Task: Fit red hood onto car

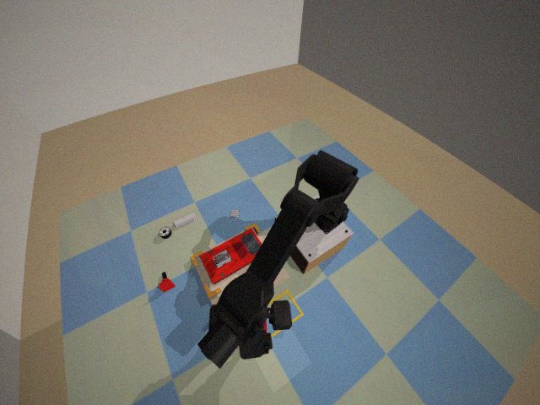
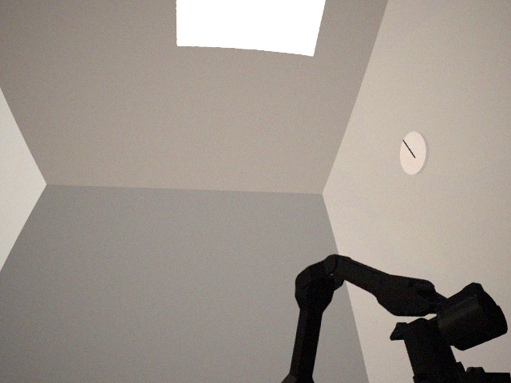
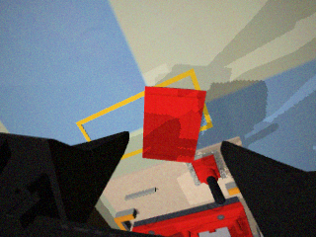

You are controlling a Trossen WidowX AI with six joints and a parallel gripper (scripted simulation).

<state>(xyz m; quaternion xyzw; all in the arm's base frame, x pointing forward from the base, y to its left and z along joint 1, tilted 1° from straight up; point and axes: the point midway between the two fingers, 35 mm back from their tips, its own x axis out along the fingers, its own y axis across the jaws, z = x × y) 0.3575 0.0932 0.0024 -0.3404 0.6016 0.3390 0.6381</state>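
Observation:
The red hood [image 3: 173, 123] lies across the right part of a yellow outline [image 3: 111, 108] [image 1: 294, 302] in the wrist view. The arm covers nearly all of it in the top view. My gripper [image 3: 174, 140] [image 1: 269, 331] is open and empty, above the hood, with its fingers on either side in the wrist view. The red chassis [image 1: 237, 255] [image 3: 173, 224] sits in its jig with orange corners. The silvery engine block [image 1: 221, 258] is on its deck, with small dark pegs around it. The exterior view shows neither hood nor car.
A white-topped box [image 1: 322, 240] stands right of the jig. A small red piece [image 1: 165, 284], a black and white wheel [image 1: 164, 232], a white bar [image 1: 185, 219] and a grey chip [image 1: 234, 213] lie around it. Another red piece [image 3: 206, 170] with a black stem is near the hood.

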